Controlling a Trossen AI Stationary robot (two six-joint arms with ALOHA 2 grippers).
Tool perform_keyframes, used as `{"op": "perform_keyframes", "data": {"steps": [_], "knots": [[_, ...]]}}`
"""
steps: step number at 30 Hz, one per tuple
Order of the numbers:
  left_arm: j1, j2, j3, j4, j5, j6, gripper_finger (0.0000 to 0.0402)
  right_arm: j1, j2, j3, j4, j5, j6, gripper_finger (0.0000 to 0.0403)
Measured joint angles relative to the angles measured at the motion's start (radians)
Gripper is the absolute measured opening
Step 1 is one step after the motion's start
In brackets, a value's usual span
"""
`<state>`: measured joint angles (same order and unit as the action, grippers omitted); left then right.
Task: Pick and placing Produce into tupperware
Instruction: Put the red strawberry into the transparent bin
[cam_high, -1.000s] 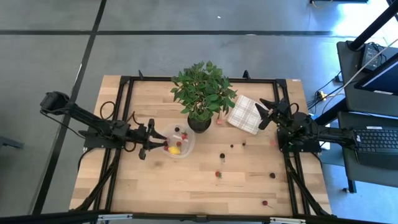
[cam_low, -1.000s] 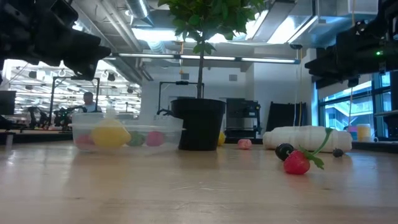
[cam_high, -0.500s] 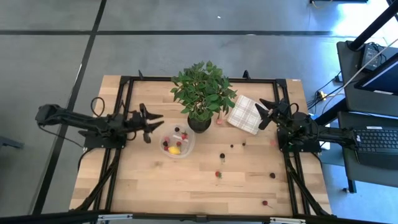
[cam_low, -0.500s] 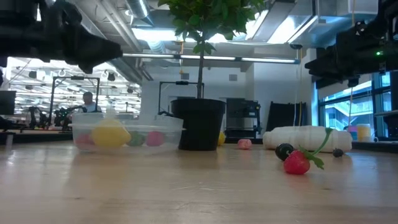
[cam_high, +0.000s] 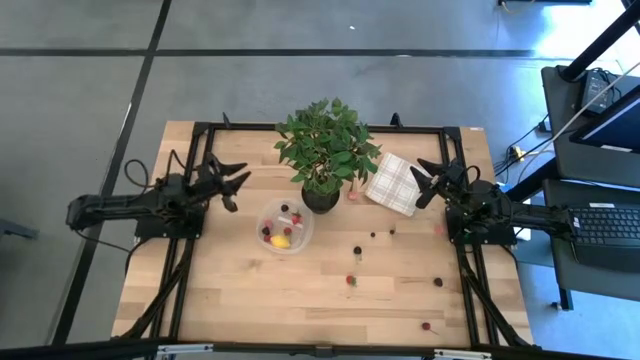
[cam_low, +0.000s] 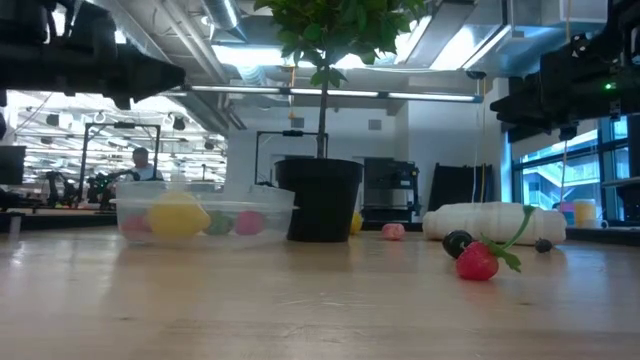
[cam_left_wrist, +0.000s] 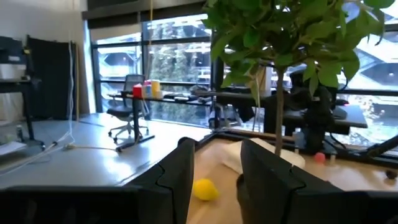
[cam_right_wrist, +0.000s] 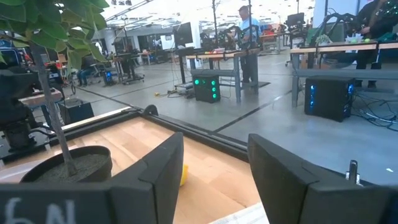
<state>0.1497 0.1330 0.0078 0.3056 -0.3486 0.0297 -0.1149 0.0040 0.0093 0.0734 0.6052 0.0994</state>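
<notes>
Left gripper (cam_high: 232, 180): hovering parted, empty, tupperware (cam_high: 285, 225) lying beyond its fingertips.
Right gripper (cam_high: 430, 182): waiting parted beside checked cloth (cam_high: 393, 183).
Low view only: strawberry (cam_low: 478, 260) showing its green stem.

Open-plan robotics lab or workshop floor

A grey concrete floor (cam_high: 300, 80) marked with dark lines is seen around the wooden table (cam_high: 300, 300) in the upper part of the high view. Exposed ceiling ducts (cam_low: 215, 45), workbenches, an office chair (cam_left_wrist: 127, 112), lit computer towers (cam_right_wrist: 205, 87), large windows (cam_left_wrist: 174, 68) and distant people (cam_right_wrist: 249, 28) are shown beyond.
</notes>
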Motion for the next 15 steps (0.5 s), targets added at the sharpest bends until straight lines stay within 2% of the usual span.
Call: {"op": "perform_keyframes", "data": {"steps": [7,9,11,15], "knots": [[0.018,-0.05,0.0,-0.125,-0.028,0.005,0.0126,0.0,0.0,0.0,0.0,-0.001,0.001,0.0182],[0.018,-0.049,0.0,-0.135,-0.031,0.007,0.0126,0.0,0.0,0.0,0.0,-0.04,0.011,0.0182],[0.018,-0.049,0.0,-0.143,-0.031,0.007,0.0126,0.0,0.0,0.0,0.005,-0.144,-0.005,0.0182],[0.018,-0.049,0.0,-0.141,-0.031,0.007,0.0126,0.001,0.001,0.0,0.087,-0.449,-0.103,0.0182]]}}
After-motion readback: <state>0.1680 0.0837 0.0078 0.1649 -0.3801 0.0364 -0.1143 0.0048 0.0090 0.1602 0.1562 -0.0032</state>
